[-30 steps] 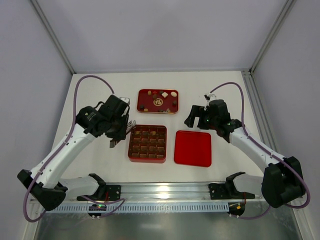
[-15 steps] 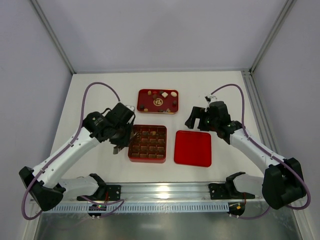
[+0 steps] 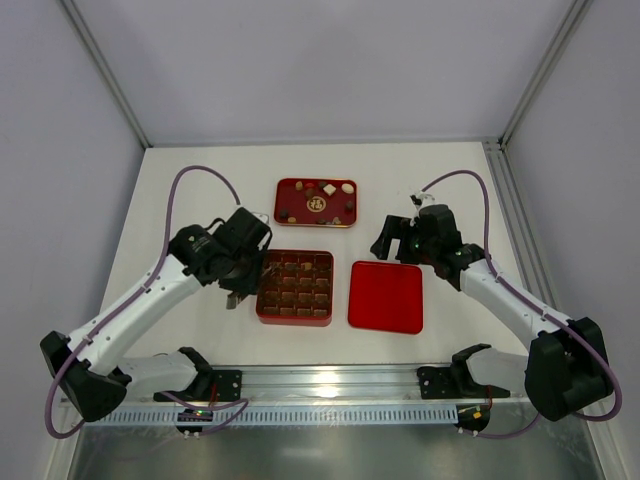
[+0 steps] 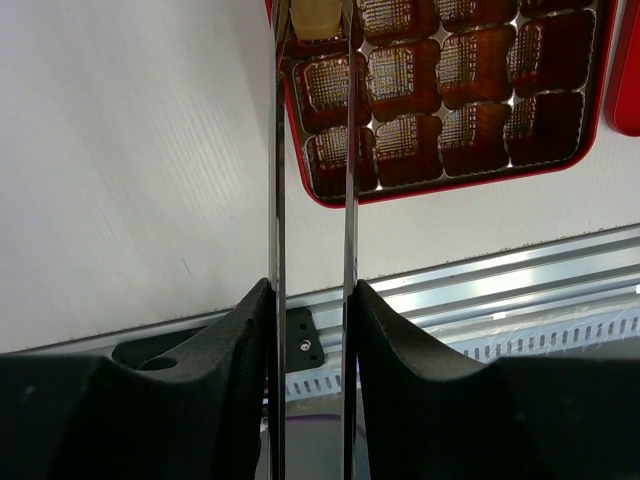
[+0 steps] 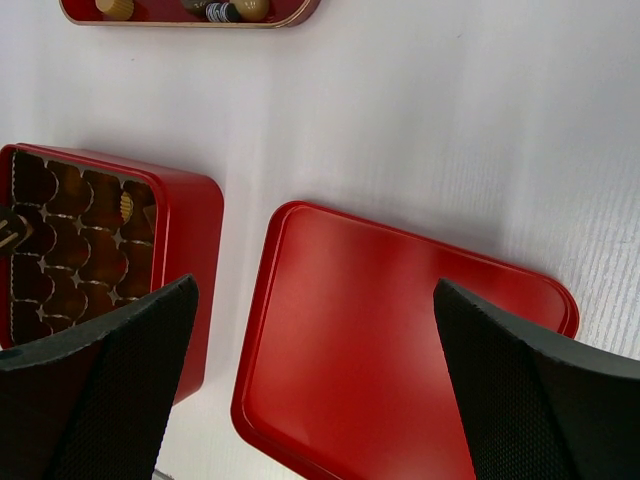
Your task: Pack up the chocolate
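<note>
Holding nothing between its two thin blades, the left gripper [image 4: 313,35] is set narrow, and a pale chocolate piece below shows in the gap at the tips. The tips hang over the red box [image 3: 295,318], in the compartment column along its 9 o'clock edge, just inside the rim. Can't tell which row. The box's 7 o'clock corner is rounded. A strip of white table [image 4: 130,150] lies between it and the metal rail [image 4: 500,290] at 6 o'clock. Bare table runs wide at 9 o'clock of the box, out toward the side wall [image 3: 60,200].

The right gripper [image 5: 315,290] is spread wide with nothing between its fingers, hovering above the red lid [image 3: 386,296] near its 12 o'clock edge. The lid lies flat at 3 o'clock of the box. Their edges are parallel and not touching, with a narrow slot of table between. More bare table sits at 12 and 3 o'clock of the lid.

The other chocolates [image 3: 327,187], dark, tan and white, lie in the red tray [image 3: 279,200] at 12 o'clock of the box, with a band of bare table between tray and box. One gold-looking piece [image 5: 126,207] sits in a box compartment near the 3 o'clock wall.
</note>
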`<state>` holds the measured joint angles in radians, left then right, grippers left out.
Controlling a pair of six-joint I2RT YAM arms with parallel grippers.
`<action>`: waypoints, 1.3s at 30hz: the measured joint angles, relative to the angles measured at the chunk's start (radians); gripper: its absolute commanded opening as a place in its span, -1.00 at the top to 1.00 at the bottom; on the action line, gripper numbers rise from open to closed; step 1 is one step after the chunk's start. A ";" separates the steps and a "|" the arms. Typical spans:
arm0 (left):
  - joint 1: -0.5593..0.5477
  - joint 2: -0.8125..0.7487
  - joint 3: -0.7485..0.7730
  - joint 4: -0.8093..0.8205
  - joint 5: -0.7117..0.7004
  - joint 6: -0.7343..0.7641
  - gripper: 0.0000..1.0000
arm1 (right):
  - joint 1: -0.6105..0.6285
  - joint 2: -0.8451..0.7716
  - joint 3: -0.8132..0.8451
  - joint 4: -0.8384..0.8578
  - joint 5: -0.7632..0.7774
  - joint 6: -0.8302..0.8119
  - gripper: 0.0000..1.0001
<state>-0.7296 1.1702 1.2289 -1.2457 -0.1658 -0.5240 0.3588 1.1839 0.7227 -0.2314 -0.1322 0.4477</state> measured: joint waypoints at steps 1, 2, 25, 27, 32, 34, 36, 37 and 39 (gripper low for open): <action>0.000 0.001 0.000 0.000 -0.002 0.000 0.25 | 0.000 0.000 0.000 0.000 0.000 0.000 -0.99; 0.000 0.002 0.000 0.000 -0.003 0.000 0.25 | 0.000 0.000 -0.001 0.000 0.000 0.000 -0.99; 0.010 0.210 0.355 0.006 -0.051 0.044 0.21 | 0.000 -0.014 0.008 -0.023 0.000 -0.021 -1.00; 0.024 0.289 0.420 0.023 -0.055 0.064 0.21 | 0.000 -0.014 0.019 -0.034 -0.002 -0.028 -1.00; 0.089 0.496 0.565 0.063 -0.051 0.106 0.21 | 0.000 -0.011 0.051 -0.047 -0.006 -0.045 -1.00; 0.118 0.575 0.617 0.084 -0.050 0.119 0.21 | 0.000 -0.006 0.062 -0.048 -0.010 -0.051 -0.99; 0.143 0.652 0.681 0.091 -0.043 0.137 0.20 | -0.001 0.001 0.072 -0.051 -0.012 -0.054 -1.00; 0.153 0.688 0.715 0.095 -0.039 0.145 0.20 | -0.001 0.003 0.075 -0.052 -0.013 -0.055 -0.99; 0.167 0.755 0.783 0.105 -0.033 0.164 0.17 | -0.002 0.011 0.082 -0.058 -0.014 -0.059 -0.99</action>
<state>-0.5625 1.9255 2.0121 -1.1412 -0.1989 -0.3595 0.3565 1.1954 0.8051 -0.2890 -0.1467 0.3885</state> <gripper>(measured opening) 0.407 0.996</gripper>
